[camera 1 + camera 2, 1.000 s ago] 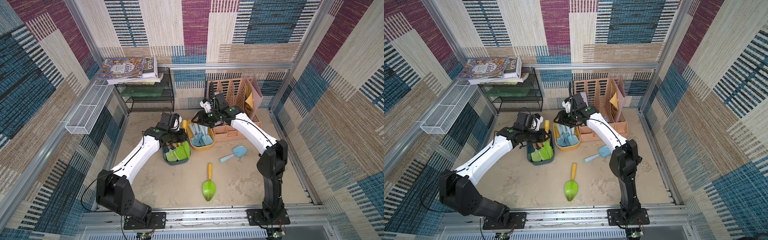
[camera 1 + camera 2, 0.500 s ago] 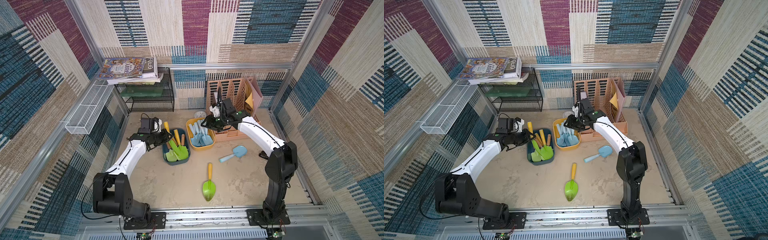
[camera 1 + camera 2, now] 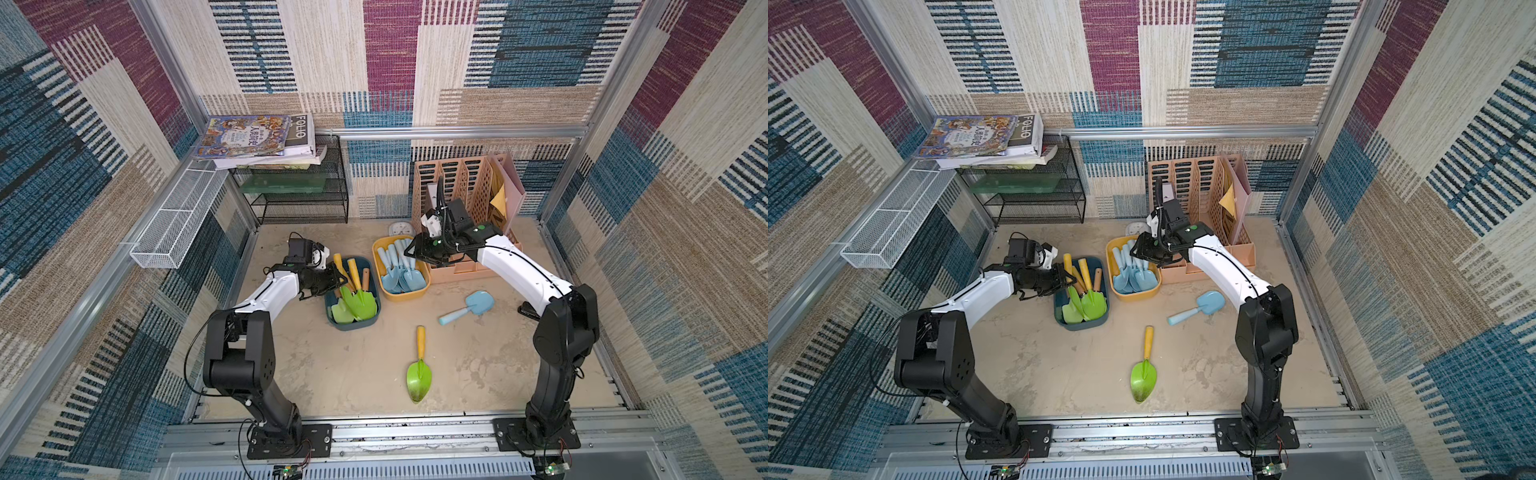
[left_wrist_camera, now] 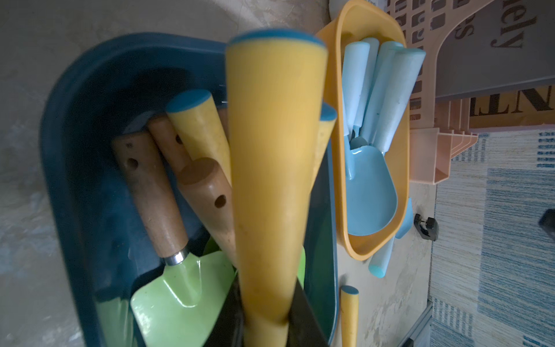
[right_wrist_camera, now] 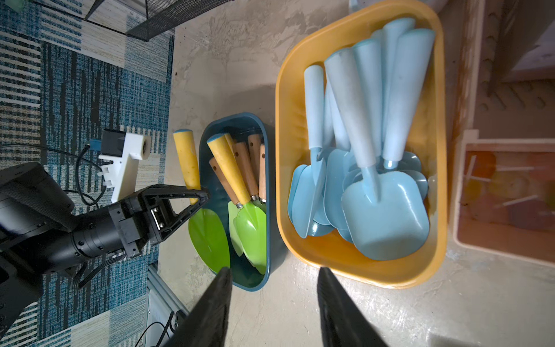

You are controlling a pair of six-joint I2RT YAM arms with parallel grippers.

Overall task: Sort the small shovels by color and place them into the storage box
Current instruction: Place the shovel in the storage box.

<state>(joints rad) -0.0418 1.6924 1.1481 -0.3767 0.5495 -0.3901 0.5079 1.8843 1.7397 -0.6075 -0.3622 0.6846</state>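
The left tool (image 5: 201, 196) is pinching the yellow handle of a green-bladed metal shovel (image 5: 187, 162), close to the blade end. We find this shovel over the dark teal plastic bin (image 5: 237, 115), on the side facing the left arm. Its handle rises above the bin, and its blade points down into it. The bin holds other green-bladed shovels with wooden and yellow handles. The yellow plastic bin (image 5: 280, 135) just beside it holds the pale blue plastic shovels. The right tool (image 5: 274, 273) is spread and carries nothing; it hovers near the yellow bin.

To make the drop well, we judge that the whole shovel should be kept inside the wall until release. It should be aligned with the handles already there, blade low. Releasing on the rim risks tipping it out onto the desk (image 3: 332, 374).

Two lie loose on the desk: a green-bladed, yellow-handled shovel (image 3: 419, 374) and a pale blue shovel (image 3: 478, 302).
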